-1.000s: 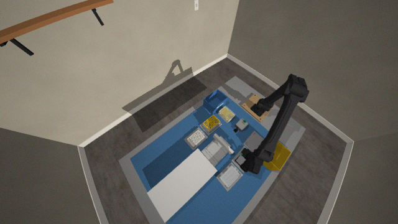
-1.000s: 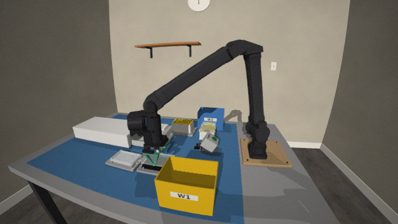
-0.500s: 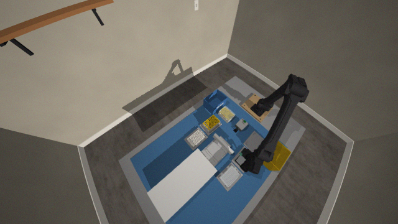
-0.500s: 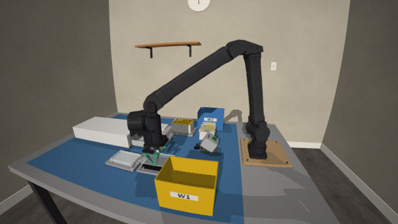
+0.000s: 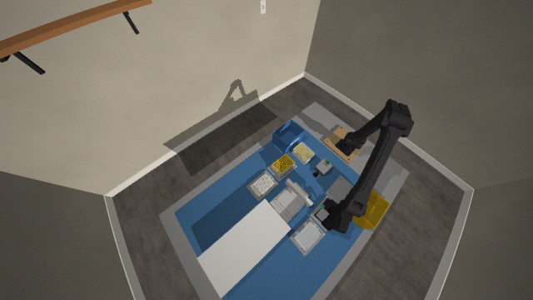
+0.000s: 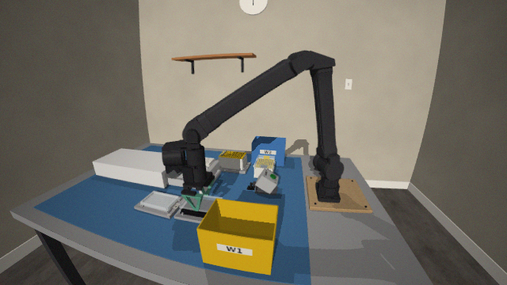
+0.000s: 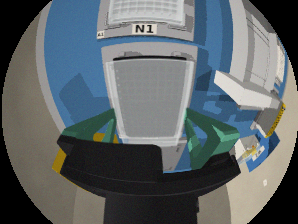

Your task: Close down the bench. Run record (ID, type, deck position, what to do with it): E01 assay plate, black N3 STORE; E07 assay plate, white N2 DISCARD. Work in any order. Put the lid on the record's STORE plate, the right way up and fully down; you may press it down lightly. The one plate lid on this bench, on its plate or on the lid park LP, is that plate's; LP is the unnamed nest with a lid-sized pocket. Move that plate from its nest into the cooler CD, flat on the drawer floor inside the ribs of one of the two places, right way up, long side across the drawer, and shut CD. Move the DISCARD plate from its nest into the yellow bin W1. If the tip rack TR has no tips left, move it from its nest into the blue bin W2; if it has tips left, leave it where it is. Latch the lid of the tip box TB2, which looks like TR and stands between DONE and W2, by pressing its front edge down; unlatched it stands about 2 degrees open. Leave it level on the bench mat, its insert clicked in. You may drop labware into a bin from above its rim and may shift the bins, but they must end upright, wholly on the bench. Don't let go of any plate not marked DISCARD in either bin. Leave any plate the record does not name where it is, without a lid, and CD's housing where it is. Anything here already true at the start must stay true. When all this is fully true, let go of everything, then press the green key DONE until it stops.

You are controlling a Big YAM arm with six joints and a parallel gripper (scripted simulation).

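Observation:
My gripper [image 6: 200,199] [image 7: 150,111] points down and is shut on the long sides of the clear plate lid [image 7: 150,92]. The lid is over the black plate [image 6: 192,214] [image 7: 150,58] in the nest [image 7: 107,56] beside N1; whether it is fully seated I cannot tell. A white plate [image 5: 262,184] sits in the nest beyond the cooler drawer [image 5: 287,203], which stands open. The tip rack [image 5: 283,164] [image 6: 233,161] shows yellow tips. The tip box TB2 [image 5: 303,152] [image 6: 264,167] stands by DONE [image 5: 327,162] [image 6: 273,176]; its latch is too small to judge.
A lidless white plate [image 5: 307,236] [image 6: 160,202] [image 7: 147,9] sits in N1. The yellow bin W1 [image 5: 379,208] [image 6: 238,237] stands close to the gripper's nest. The blue bin W2 [image 5: 287,134] [image 6: 273,144] is at the back. The cooler housing [image 5: 246,246] [image 6: 131,166] is a long white block.

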